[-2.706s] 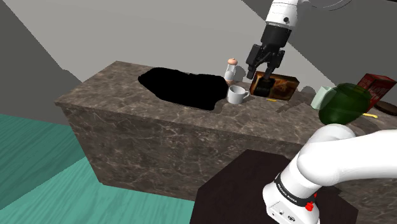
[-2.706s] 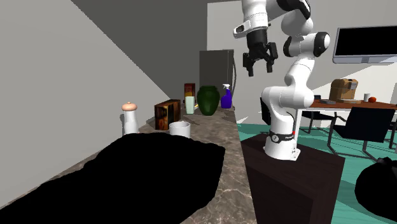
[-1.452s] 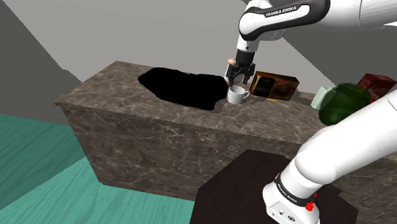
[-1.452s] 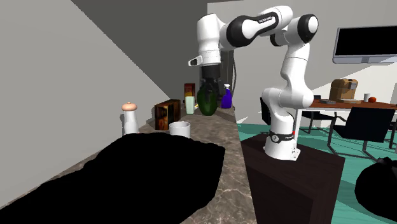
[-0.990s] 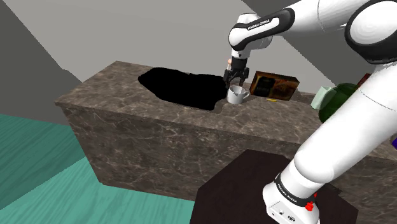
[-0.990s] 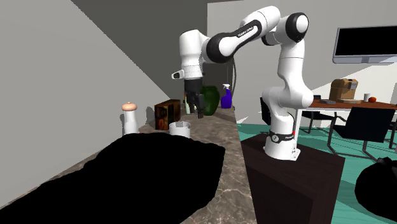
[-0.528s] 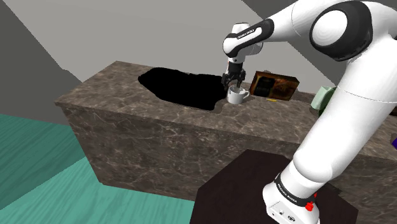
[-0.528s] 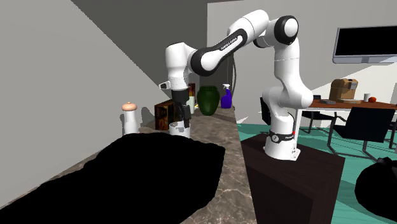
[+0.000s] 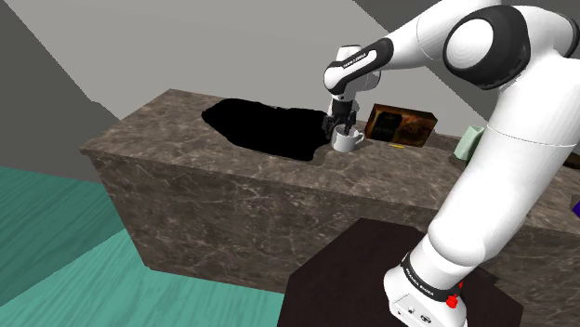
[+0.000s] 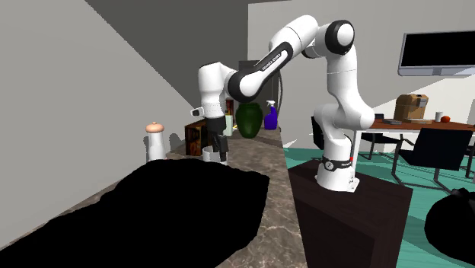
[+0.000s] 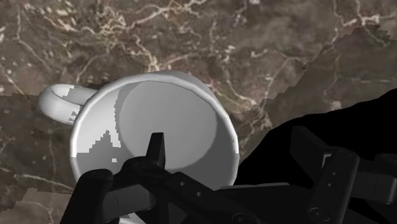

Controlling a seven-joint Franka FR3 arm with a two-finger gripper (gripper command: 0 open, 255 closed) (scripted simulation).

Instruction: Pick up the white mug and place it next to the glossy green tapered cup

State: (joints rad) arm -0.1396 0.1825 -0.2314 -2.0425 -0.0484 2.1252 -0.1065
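Black two-finger pincer (image 11: 228, 145) stood wide, unclasped, astride the upright white handled mug (image 11: 172, 121) wall, likely for a rim pinch; mug on marbled brown counter (image 9: 186, 139), three o'clock of black area (image 9: 265, 125).

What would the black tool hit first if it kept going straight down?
Probably the white mug: one finger of the black two-finger tool points into it, so its inside bottom likely comes first.
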